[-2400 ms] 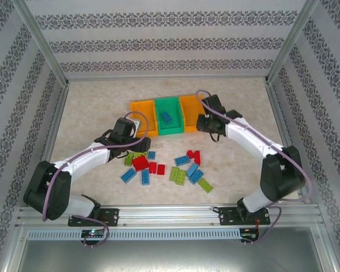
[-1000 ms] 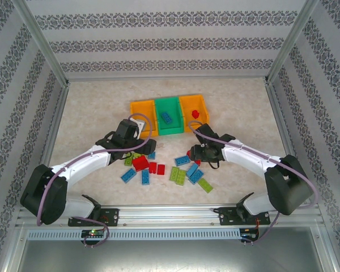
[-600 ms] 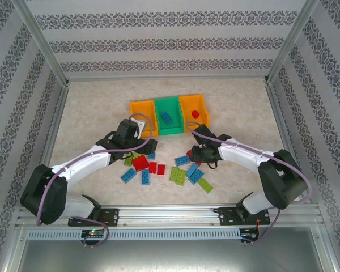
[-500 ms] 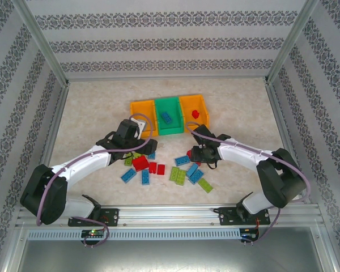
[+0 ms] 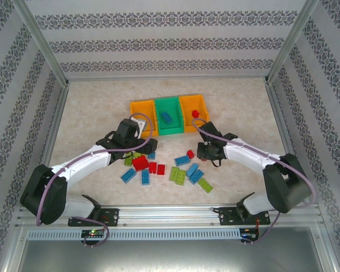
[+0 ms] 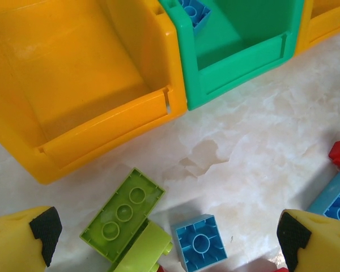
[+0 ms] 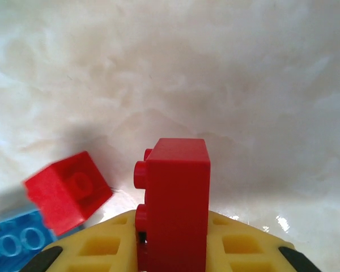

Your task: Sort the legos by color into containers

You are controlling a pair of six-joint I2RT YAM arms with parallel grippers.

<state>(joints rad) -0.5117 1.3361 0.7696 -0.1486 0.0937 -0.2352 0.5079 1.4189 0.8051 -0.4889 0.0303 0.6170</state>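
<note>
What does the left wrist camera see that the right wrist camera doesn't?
Left wrist camera: the left gripper open wide over two lime green bricks and a blue square brick, plus an orange bin and the green bin with a blue brick inside.
Right wrist camera: the right gripper shut on a red brick, with another red brick lying beside it.
Both: the marbled table and yellow fingers.

Marbled tabletop (image 5: 96, 107) — patterned walls (image 5: 170, 42) around it (aluminium frame (image 5: 170, 214)).
</note>
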